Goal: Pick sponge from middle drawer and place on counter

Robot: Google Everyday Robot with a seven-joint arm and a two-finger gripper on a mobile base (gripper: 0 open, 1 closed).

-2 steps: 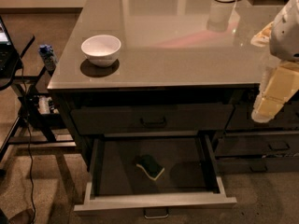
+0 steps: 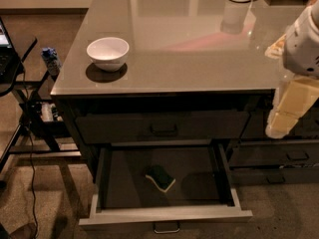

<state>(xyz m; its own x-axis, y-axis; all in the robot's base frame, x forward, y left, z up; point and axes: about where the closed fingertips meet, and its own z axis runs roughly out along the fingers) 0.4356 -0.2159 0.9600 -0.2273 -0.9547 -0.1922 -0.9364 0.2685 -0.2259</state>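
The end effector [image 2: 277, 127] hangs at the right edge of the view, below its white wrist housing [image 2: 304, 44] and just off the right front corner of the bench [image 2: 189, 63]. It appears as one pale block pointing down and slightly left, and whether it is apart or together cannot be told. Compared with the view a moment earlier it sits a little lower and a touch further left, while everything else holds its place, so the arm looks to be starting its descent rather than reaching in yet. The end effector carries nothing that can be seen and remains well apart from the sponge [image 2: 160, 178]. The sponge lies where it lay before, near the centre of the floor of the middle drawer [image 2: 164, 215], slanted, dark green face up with its pale layer showing along the lower edge, clear of the drawer walls. The drawer is pulled fully out, its pale front panel and small metal handle nearest the camera, so access from above is open. The upper drawer [image 2: 163, 128] above it is shut, and its front and the bench lip overhang the rear of the opening. On the bench top the white bowl [image 2: 107, 51] sits near the left front, leaving bare glossy surface to its right for the later placement. The task is judged to be at its early approach stage: the arm likely needs to move leftward and down over the drawer before any grasp.
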